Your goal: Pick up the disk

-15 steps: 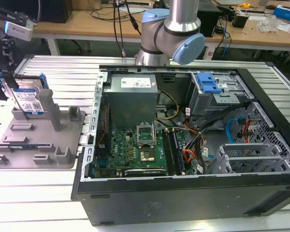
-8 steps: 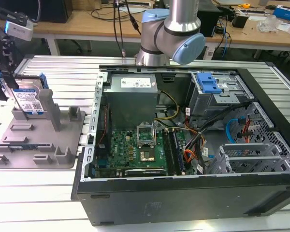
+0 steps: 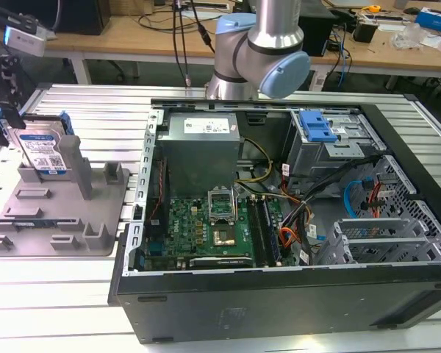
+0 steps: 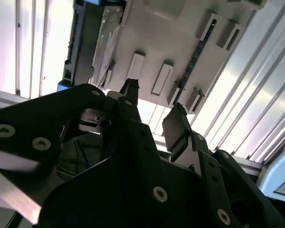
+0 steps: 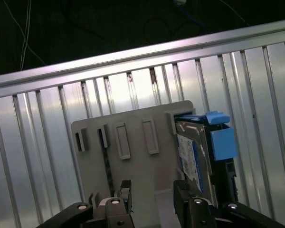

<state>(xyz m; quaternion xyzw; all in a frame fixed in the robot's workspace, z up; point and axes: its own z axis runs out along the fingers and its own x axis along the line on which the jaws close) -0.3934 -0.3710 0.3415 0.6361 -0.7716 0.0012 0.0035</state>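
Disk (image 3: 42, 153) upright on edge in grey tray (image 3: 59, 224)

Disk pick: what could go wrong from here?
1. The open gripper sits off to one side of the disk; descending like this, a finger could strike its edge rather than straddle it.
2. The disk stands on edge beside a tray post; a skewed lift might snag there.

Ribbed aluminium table (image 3: 88, 110) carries my whole work area. Open black computer case (image 3: 279, 298) lies on its side directly on the slats. Grey plastic tray (image 3: 37, 220) sits flat just beside the case, on the exterior view's left of it.
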